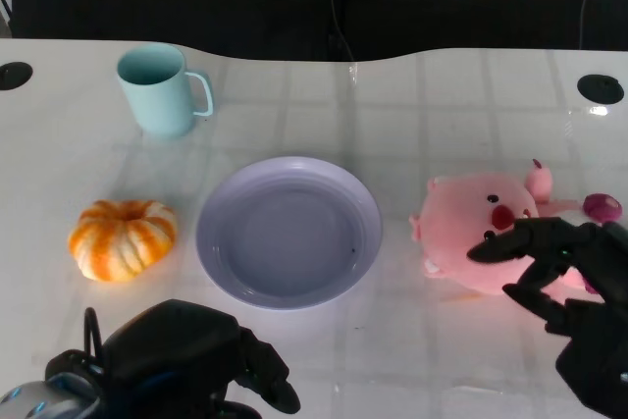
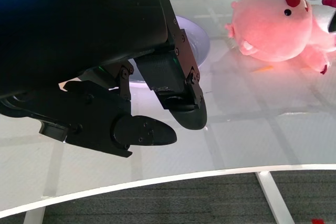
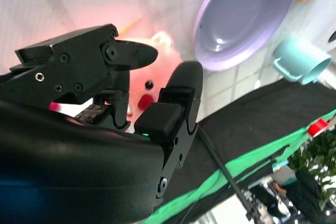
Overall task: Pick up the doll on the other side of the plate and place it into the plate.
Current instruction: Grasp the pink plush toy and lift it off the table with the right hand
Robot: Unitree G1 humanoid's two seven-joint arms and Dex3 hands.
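Note:
The pink plush doll [image 1: 476, 228] lies on the white table right of the lilac plate [image 1: 211, 242], face up and apart from the rim. My right hand [image 1: 574, 291] hovers at the doll's near right side with its fingers spread over the body and nothing gripped. The right wrist view shows the doll [image 3: 157, 51] just past those fingers [image 3: 181, 93], with the plate [image 3: 247, 14] beyond. My left hand [image 1: 186, 355] stays low at the table's near edge, fingers apart and empty. In the left wrist view I see the doll [image 2: 278, 24] and the plate [image 2: 202, 38].
An orange pumpkin toy [image 1: 123, 237] sits left of the plate. A teal mug [image 1: 157, 90] stands at the back left. The small purple piece [image 1: 601, 207] at the doll's far side is its foot. Dark round holes [image 1: 599, 87] mark the table's back corners.

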